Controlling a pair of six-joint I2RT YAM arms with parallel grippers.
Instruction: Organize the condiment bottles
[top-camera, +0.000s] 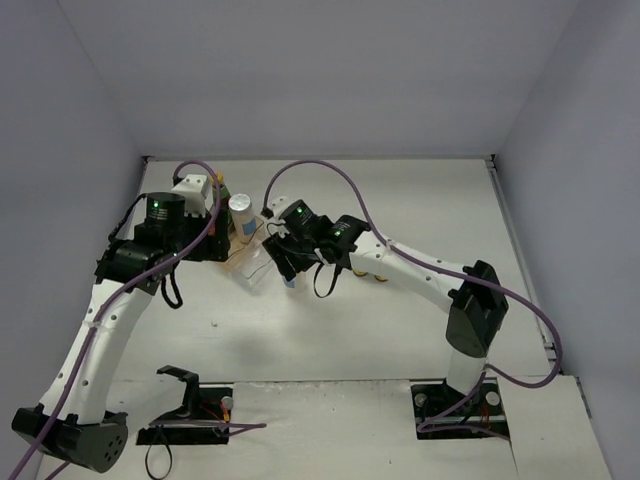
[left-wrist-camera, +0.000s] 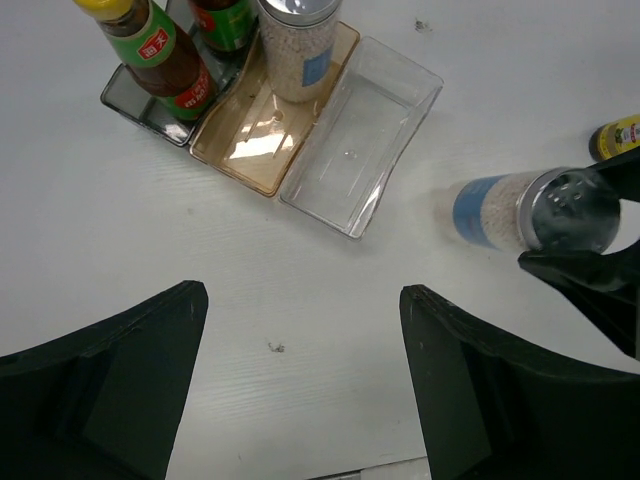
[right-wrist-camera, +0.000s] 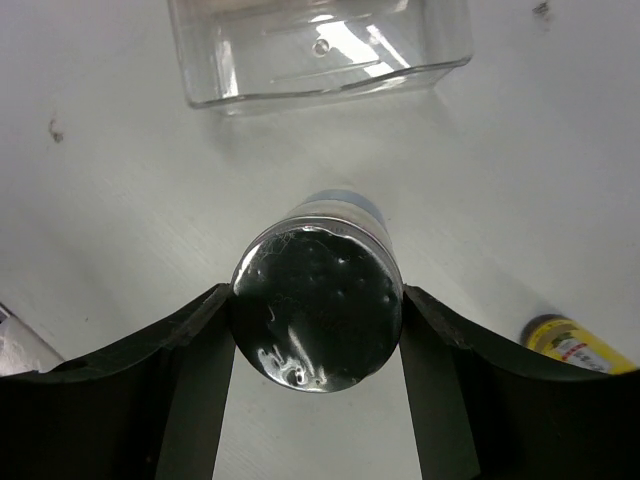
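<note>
Silver-lidded jar (right-wrist-camera: 315, 300) is clamped in the right hand (right-wrist-camera: 315, 335), with one black finger pressed against each side of the lid, so that hand is definitely grasping it. The jar is just beside the lowest clear tray of the rack (right-wrist-camera: 320, 50), on the side facing the tabletop's (right-wrist-camera: 520, 180) right edge, and it isn't in any compartment. Can't tell whether its base is touching the tabletop or a hair off it. In the left wrist view the jar looks tipped over a bit, with its blue label showing.

Left hand (left-wrist-camera: 300, 385) is released. Its fingers are spread wide with only tabletop between them, and it hovers close to the rack.

The rack sits in the left half of the tabletop. A second silver-lidded jar (left-wrist-camera: 300, 50) stands upright on the amber middle step. Two dark sauce bottles (left-wrist-camera: 155, 55) stand on the smoky back step, and one of them shows a yellow cap.

Two yellow-labelled bottles are out on the tabletop, past the held jar toward the right edge and well apart from the rack. They look like they're standing upright.
</note>
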